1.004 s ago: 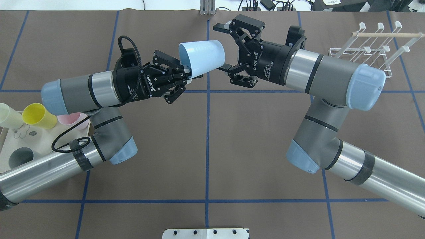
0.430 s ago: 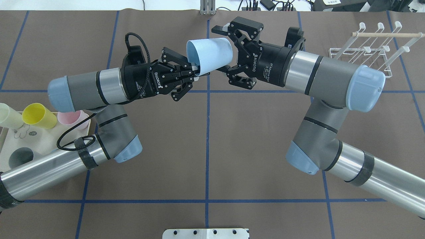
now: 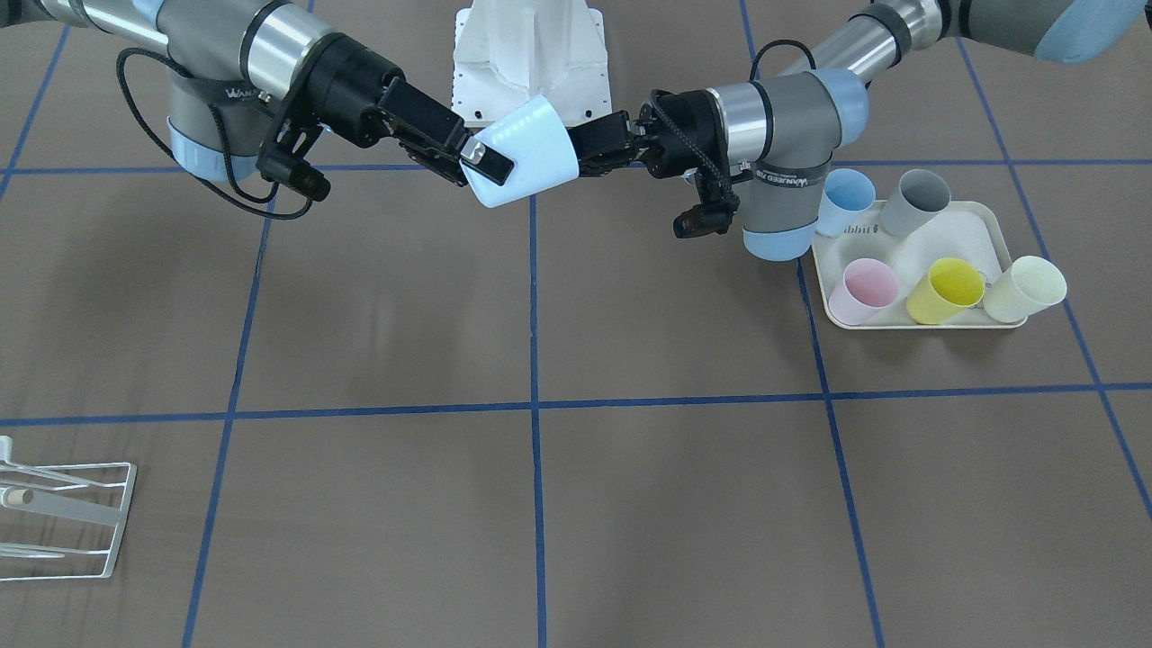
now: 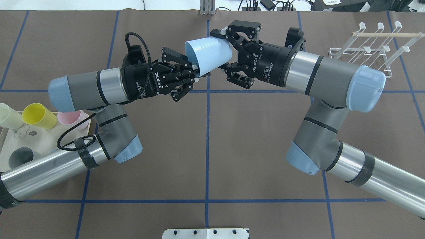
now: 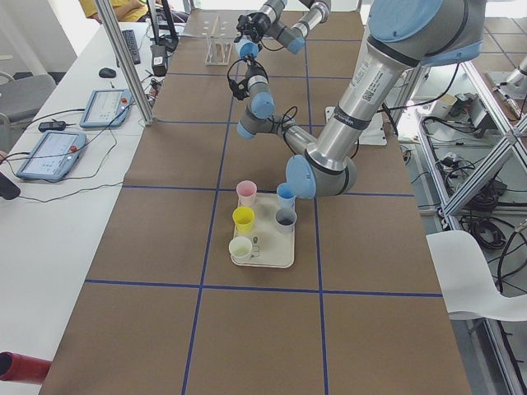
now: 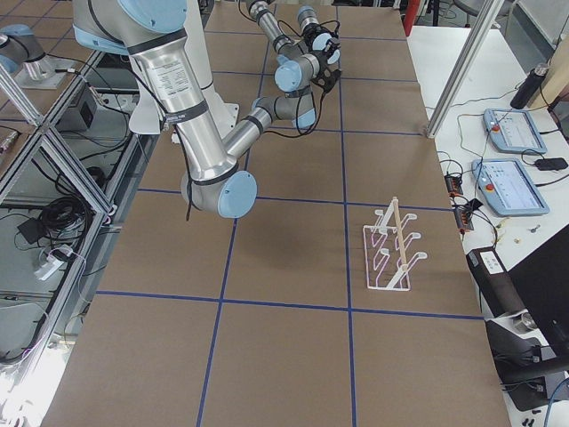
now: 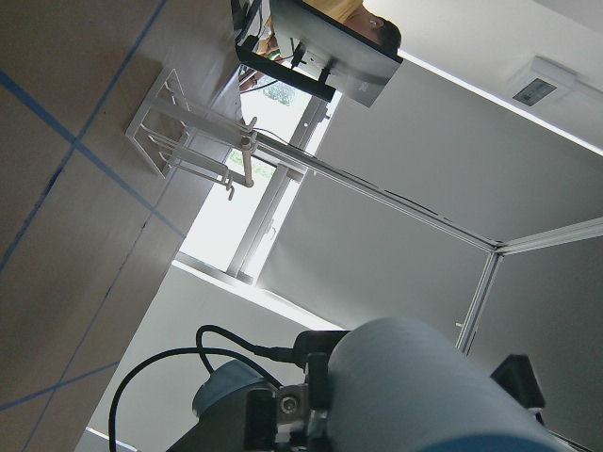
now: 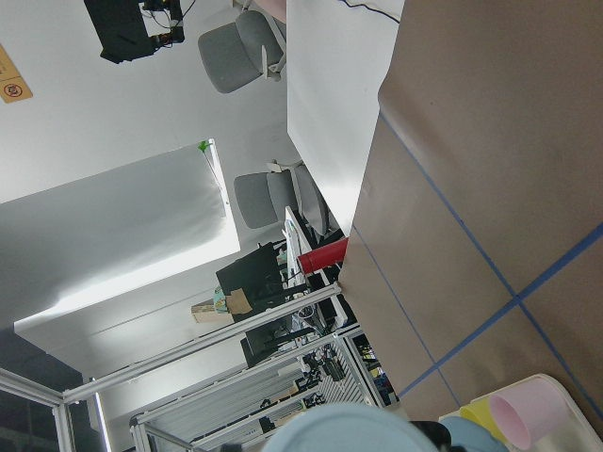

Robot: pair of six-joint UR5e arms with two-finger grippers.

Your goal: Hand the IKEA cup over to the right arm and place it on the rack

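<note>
The left arm [image 4: 83, 91] and right arm [image 4: 328, 78] are stretched toward each other above the brown, blue-lined table [image 4: 206, 149]. The pale blue cup [image 4: 207, 54] is held sideways in mid-air, its rim pinched by the left gripper [image 4: 196, 71] jaws and its base end between the closing right gripper [image 4: 218, 49] jaws. The rack [image 4: 365, 49] is seen far right.

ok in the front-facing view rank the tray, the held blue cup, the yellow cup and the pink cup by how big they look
1. tray, clearly largest.
2. held blue cup, though it is raised nearer the camera, which may inflate it.
3. yellow cup and pink cup look alike, so no ranking between them.
</note>
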